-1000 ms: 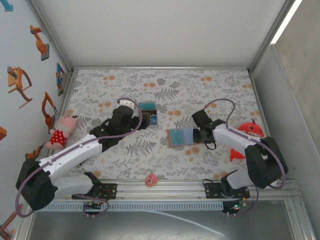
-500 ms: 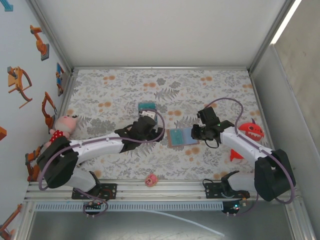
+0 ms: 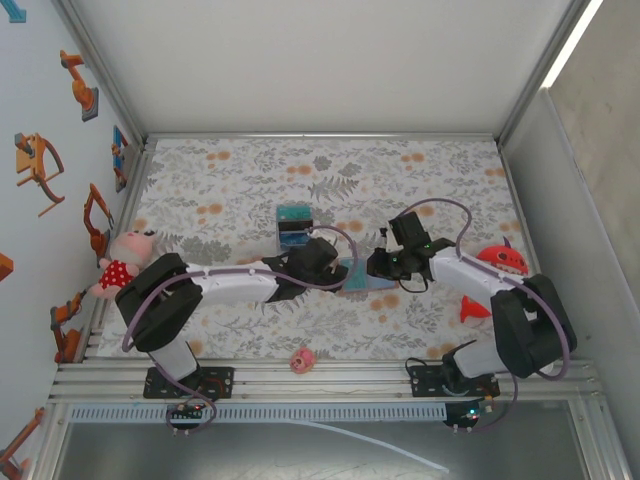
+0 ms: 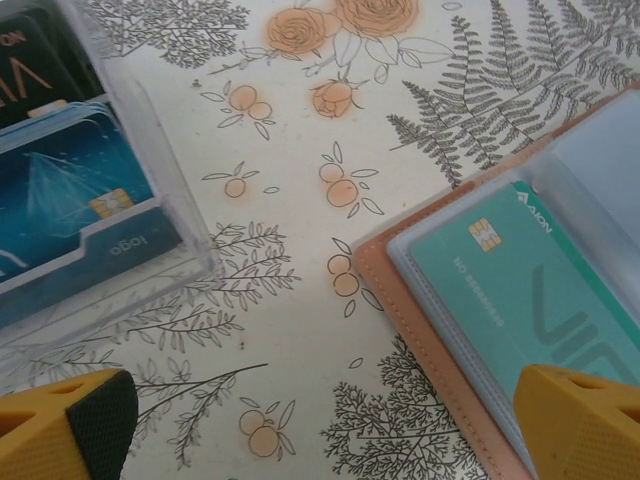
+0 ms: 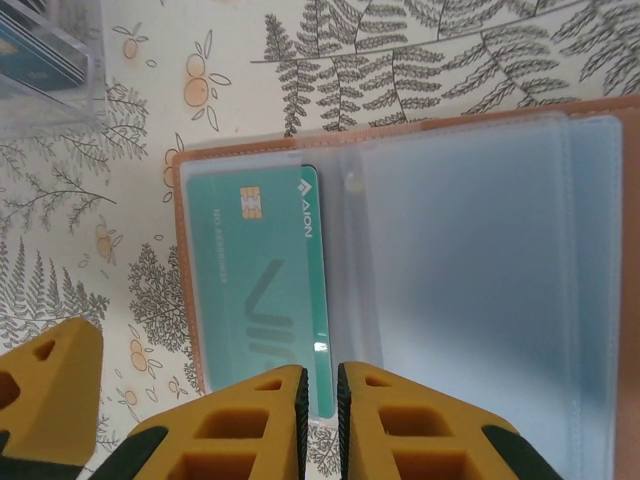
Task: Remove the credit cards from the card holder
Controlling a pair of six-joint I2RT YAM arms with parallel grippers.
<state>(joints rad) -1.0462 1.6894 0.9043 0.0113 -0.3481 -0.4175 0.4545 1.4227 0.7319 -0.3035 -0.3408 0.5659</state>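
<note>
Card holder (image 5: 480, 280) lies open; credit card (image 5: 260, 290) hugs edge.

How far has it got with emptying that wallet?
Some cards already sit in the clear box. One teal card is left in the open wallet. The right tool is slightly open near that card's edge, grip unclear; the left tool hovers open nearby. Pulling it out remains.

You had bare surface (image 4: 290, 130) between box (image 4: 160, 170) and holder (image 4: 383, 290) to pass through; left claw (image 4: 325, 428) hung by the holder's edge, right claw (image 5: 320, 400) over the holder.
</note>
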